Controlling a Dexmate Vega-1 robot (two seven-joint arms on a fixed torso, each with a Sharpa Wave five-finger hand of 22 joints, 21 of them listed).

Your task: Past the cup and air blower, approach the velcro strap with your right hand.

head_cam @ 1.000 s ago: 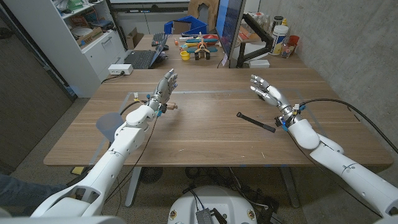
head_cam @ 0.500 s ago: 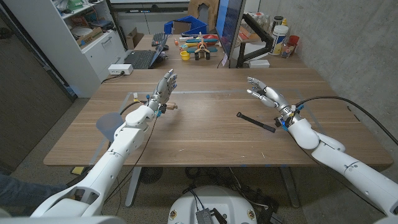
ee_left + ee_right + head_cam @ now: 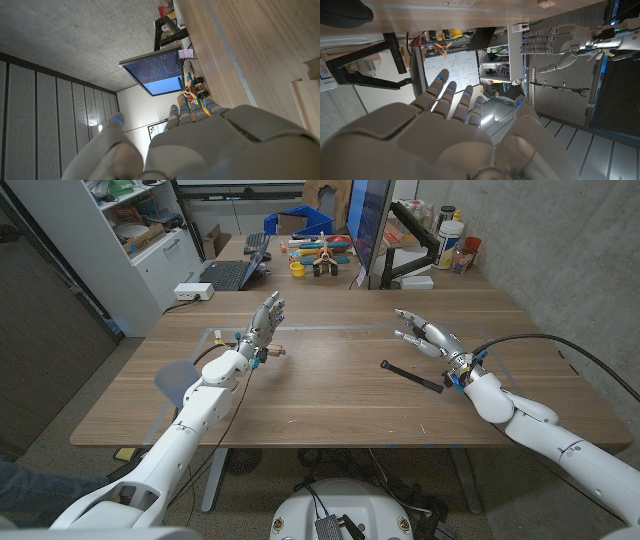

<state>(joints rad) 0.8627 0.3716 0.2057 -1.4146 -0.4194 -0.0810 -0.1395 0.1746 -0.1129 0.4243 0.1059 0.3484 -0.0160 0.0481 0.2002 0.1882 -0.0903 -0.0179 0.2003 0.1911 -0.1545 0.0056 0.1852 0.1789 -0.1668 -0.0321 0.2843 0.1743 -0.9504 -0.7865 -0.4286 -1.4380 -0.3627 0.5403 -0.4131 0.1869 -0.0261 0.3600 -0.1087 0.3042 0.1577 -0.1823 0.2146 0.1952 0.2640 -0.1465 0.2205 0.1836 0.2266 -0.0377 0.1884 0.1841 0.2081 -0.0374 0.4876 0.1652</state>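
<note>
Head view, nearest the robot: both arms enter from the bottom corners and reach over the wooden counter (image 3: 330, 395). The right hand (image 3: 428, 335) is raised above the counter's right half, fingers (image 3: 408, 336) spread apart and extended toward the middle, holding nothing. The black velcro strap (image 3: 411, 375) lies flat on the counter just below and to the left of that hand in the picture, running diagonally from its upper-left end to its lower-right end beside the right wrist; hand and strap are apart.

The left hand (image 3: 262, 322) is held upright above the counter's left half, well apart from the strap, fingers straight and apart, empty. A small light-coloured object (image 3: 278, 351) sits beside the left wrist; its kind cannot be told.

Right wrist view: the palm side of the right hand (image 3: 445, 125) with fingers fanned open; the left hand (image 3: 555, 42) appears beyond it, also open.

Left wrist view: the palm side of the left hand (image 3: 200, 145), with the counter (image 3: 255, 50) and a lit monitor (image 3: 155, 70) beyond.

Farther off in the head view: a monitor (image 3: 372, 225) stands at the counter's far edge, with a laptop (image 3: 235, 272), coloured toys (image 3: 320, 255) and bottles (image 3: 452, 240) behind, and a white shelf unit (image 3: 140, 240) at far left.
</note>
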